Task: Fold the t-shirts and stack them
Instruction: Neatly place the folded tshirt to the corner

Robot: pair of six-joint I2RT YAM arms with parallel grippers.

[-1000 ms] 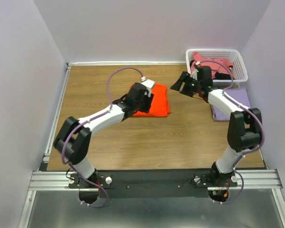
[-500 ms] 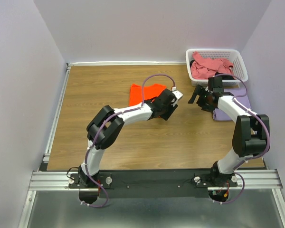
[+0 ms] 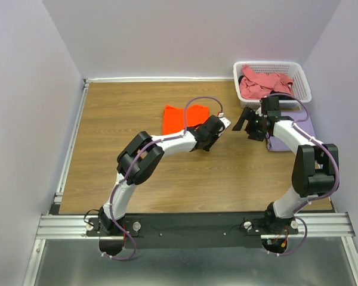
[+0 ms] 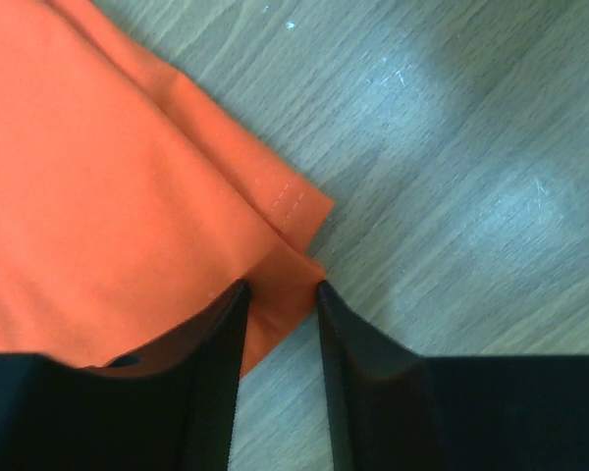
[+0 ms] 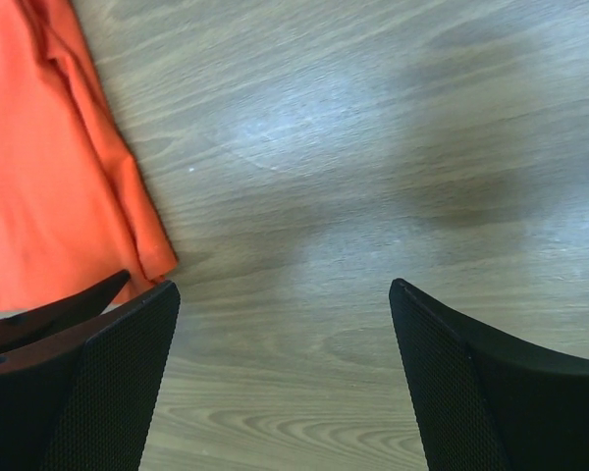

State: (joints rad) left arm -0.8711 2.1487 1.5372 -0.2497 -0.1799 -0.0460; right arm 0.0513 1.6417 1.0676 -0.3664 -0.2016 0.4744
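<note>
The light was bright and soft. In the right wrist view the table [image 5: 304, 128] shone pale at twelve o'clock, shadowed at two.

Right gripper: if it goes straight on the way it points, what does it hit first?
Likely the bare table: the wrist view of the right gripper shows only wood between its open fingers. The orange shirt lies off to one side, beside one finger, probably outside the line.

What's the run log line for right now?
left fingers: straddling orange t-shirt corner | right fingers: open, above table | pink t-shirt: in basket
</note>
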